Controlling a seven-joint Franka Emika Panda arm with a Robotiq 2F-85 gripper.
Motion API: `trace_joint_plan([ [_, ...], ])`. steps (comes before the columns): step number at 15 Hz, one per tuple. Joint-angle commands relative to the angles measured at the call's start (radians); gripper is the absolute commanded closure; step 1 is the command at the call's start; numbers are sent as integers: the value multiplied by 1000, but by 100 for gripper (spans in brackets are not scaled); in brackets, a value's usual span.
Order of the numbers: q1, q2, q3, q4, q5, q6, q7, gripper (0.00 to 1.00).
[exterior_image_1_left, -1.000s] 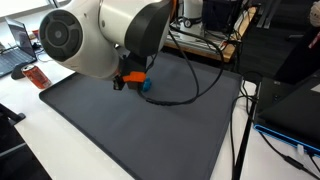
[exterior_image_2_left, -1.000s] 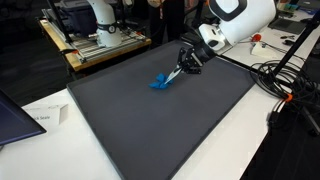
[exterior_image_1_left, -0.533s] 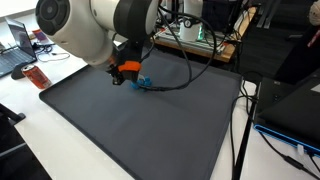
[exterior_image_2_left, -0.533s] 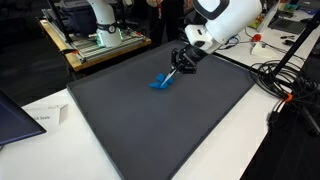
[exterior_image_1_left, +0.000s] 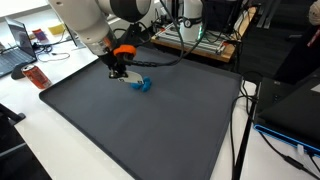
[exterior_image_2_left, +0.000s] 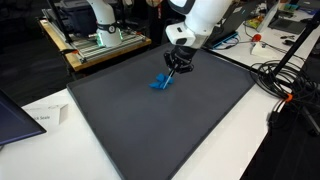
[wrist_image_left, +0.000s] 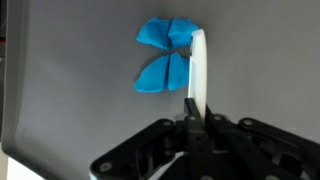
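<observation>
Blue bow-shaped pieces rest on the dark grey mat (exterior_image_1_left: 130, 130). My gripper (wrist_image_left: 190, 112) is shut on the upper end of a white blade. In both exterior views the blue pieces lie on the far part of the mat, with the gripper (exterior_image_1_left: 118, 71) (exterior_image_2_left: 176, 63) just beside it, holding the blade at a slant.
Black cables (exterior_image_1_left: 200, 85) loop over the mat's far side. A red object (exterior_image_1_left: 37, 76) and a laptop (exterior_image_1_left: 20, 50) sit off the mat's edge. A paper (exterior_image_2_left: 45, 117) lies on the white table. More cables (exterior_image_2_left: 280, 85) lie beside the mat.
The arm has moved a little across and down, so the gripper now stands more upright with the blade. The blue pieces have stayed at about the same spot on the mat.
</observation>
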Motion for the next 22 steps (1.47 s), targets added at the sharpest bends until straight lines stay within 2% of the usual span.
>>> trace_joint_plan([
  [1, -33, -156, 19, -242, 68, 180, -91, 99],
  [6, -81, -298, 41, -501, 219, 411, -268, 99],
  [10, -133, -405, 76, -693, 466, 575, -458, 99],
  [13, -158, -459, 102, -774, 673, 649, -625, 99],
  [14, -154, -470, 102, -793, 708, 679, -677, 99],
  [15, -124, -404, 66, -718, 628, 626, -594, 96],
  [17, -125, -431, 69, -752, 670, 654, -643, 96],
  [21, -125, -442, 70, -762, 675, 659, -648, 96],
  [22, -125, -442, 71, -762, 675, 659, -648, 99],
])
